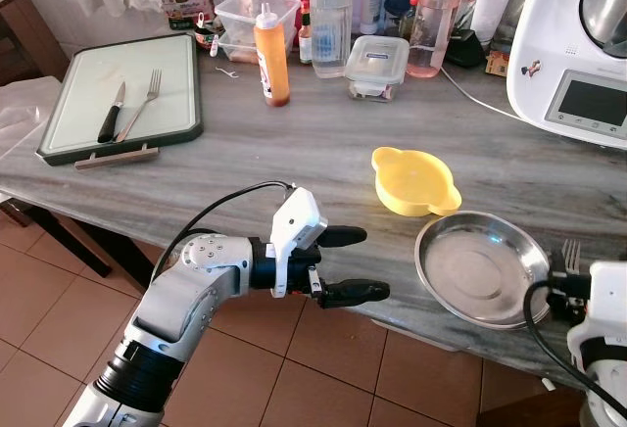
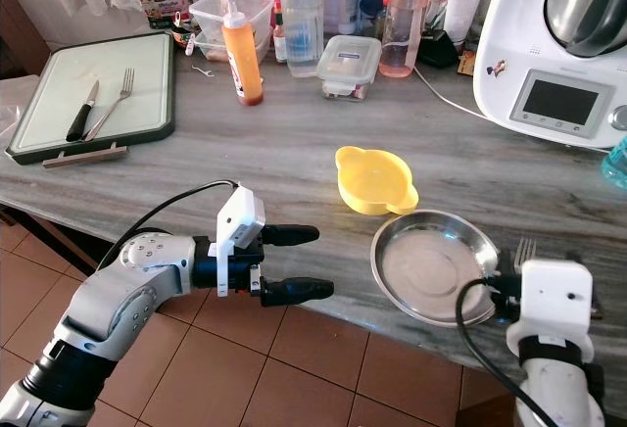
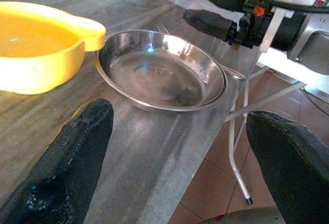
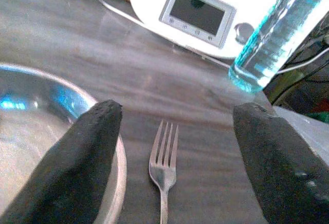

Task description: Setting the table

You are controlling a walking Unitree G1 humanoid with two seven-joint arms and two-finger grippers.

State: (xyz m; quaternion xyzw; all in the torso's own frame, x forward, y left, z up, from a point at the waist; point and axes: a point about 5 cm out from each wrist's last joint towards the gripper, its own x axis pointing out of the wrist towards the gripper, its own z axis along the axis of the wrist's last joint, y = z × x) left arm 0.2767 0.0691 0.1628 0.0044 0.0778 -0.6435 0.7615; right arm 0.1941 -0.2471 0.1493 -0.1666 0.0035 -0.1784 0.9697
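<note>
Steel fork (image 4: pixel 163 168) beside plate (image 1: pixel 480 268)

Left arm: bent, reaching forward and rightward
Left pincer (image 1: pixel 354 264): fingers spread apart, holding nothing
Right pincer (image 4: pixel 172 167): fingers spread wide, holding nothing

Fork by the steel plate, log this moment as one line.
fork: on counter, right of steel plate | right end effector: open, astride fork | left end effector: open, empty

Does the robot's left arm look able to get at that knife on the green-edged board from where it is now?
Probably not without moving. The left gripper hangs open off the counter's near edge, pointing toward the steel plate, while the knife lies far back on the board.
</note>
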